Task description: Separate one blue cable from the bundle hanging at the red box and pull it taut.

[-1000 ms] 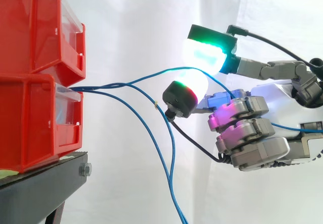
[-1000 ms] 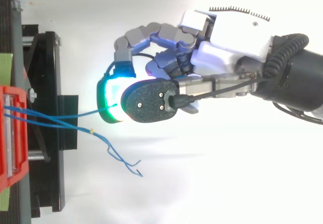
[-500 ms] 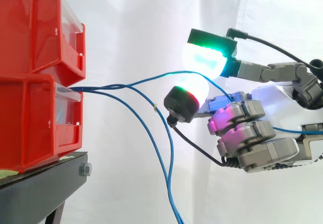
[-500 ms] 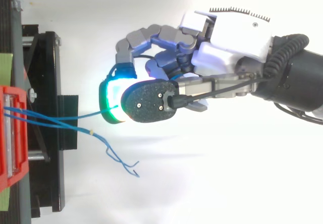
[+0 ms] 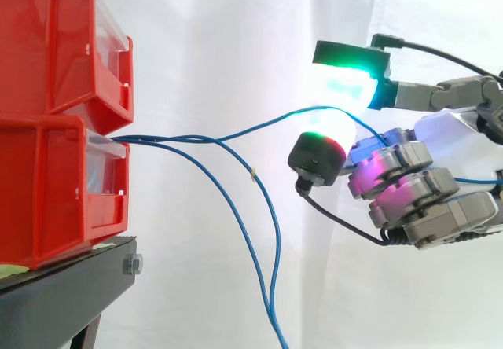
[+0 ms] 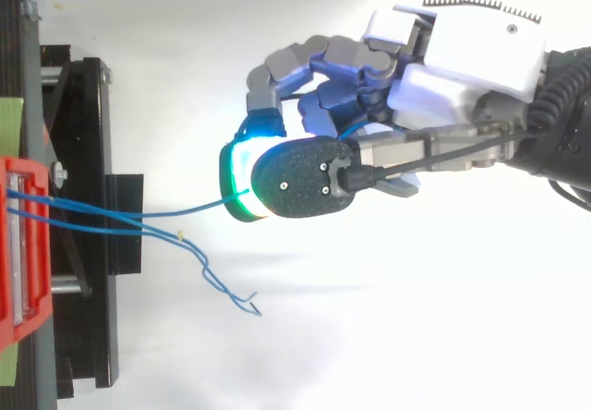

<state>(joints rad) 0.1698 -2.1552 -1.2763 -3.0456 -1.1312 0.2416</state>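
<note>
**One blue cable drawn clear of the bundle, not yet taut**

The blue cable (image 5: 267, 119) runs from the lower red box (image 5: 47, 184) up to the hand (image 5: 409, 184), pinched between its glowing fingertips (image 5: 346, 82), with the other fingers curled. Over the last second the hand has drawn back from the box, lifting this strand above the rest of the bundle (image 5: 271, 255) (which droops below). The strand still curves slightly, so more pull seems needed.

Lab: white curtain (image 5: 236, 34), red bins (image 5: 47, 168)
</note>
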